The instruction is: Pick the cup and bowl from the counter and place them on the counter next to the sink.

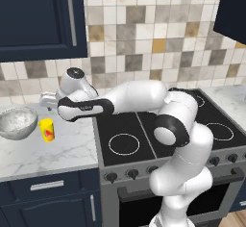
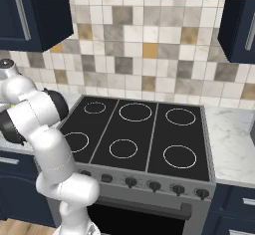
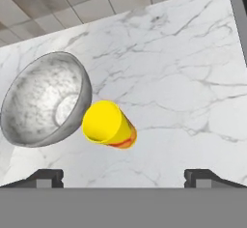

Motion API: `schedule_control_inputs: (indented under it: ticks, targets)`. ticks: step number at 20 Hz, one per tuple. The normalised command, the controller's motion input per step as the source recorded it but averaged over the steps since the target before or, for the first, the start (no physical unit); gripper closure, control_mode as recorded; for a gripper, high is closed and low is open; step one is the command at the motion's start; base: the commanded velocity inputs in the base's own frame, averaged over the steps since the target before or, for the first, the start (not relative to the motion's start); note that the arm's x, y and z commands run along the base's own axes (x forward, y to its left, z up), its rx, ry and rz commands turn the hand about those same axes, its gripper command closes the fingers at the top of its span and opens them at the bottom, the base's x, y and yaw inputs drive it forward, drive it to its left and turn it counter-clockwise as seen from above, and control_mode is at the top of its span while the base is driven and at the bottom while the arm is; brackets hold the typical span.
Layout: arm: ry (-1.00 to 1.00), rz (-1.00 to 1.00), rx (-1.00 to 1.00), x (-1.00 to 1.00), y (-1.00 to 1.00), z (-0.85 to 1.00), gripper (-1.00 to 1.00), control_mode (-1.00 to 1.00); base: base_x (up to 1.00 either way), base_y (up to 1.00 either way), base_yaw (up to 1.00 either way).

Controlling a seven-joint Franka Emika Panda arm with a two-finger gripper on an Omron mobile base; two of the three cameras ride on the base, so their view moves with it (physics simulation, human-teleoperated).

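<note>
The cup [image 1: 46, 130] stands upright on the white marble counter [image 1: 62, 151] to the left of the black stove top [image 1: 144, 134], and the wider speckled bowl [image 1: 17, 122] sits just beside it on its left, also right way up. In the hand view the cup [image 3: 108, 124] is seen from above with its yellow mouth open toward the camera and a strip of its red-orange mark showing low on its side; the bowl [image 3: 44, 99] lies close against it, whether the two rims touch cannot be told. The white arm reaches leftward from the base across the front of the stove, its wrist held above the counter behind the cup and bowl. The gripper [image 3: 123, 178] hangs over the cup with its jaws spread wide apart, one dark fingertip [image 3: 44, 178] at each lower side of the hand view, and nothing sits between them; the cup lies ahead of the gap, clear of both tips. In the right base view the stove top [image 2: 137, 134] with its ringed burners takes up the middle, with marble counter [image 2: 234, 144] to its right and tiled wall [image 2: 144, 55] behind.
</note>
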Motion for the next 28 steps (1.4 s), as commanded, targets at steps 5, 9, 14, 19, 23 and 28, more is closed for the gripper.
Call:
schedule_control_inputs:
  ticks: [5, 9, 14, 19, 23, 28]
  targets:
    - [0.07, -0.02, -0.02, 0.33, 0.03, -0.08, -1.00, -1.00, 0.00, 0.00, 0.00]
    - [0.04, 0.00, -0.02, 0.30, 0.00, -0.16, -1.00, -1.00, 0.00, 0.00, 0.00]
    - [0.00, 0.00, -0.01, 0.21, 0.00, -0.26, -1.00, -1.00, 0.00, 0.00, 0.00]
    - [0.00, 0.00, 0.00, 0.13, 0.13, -0.12, -1.00, -1.00, 0.00, 0.00, 0.00]
    - [0.00, 0.00, 0.00, 0.01, 0.20, 0.00, -1.00, -1.00, 0.00, 0.00, 0.00]
    - [0.00, 0.00, 0.00, -0.02, 0.23, 0.00, -1.00, -1.00, 0.00, 0.00, 0.00]
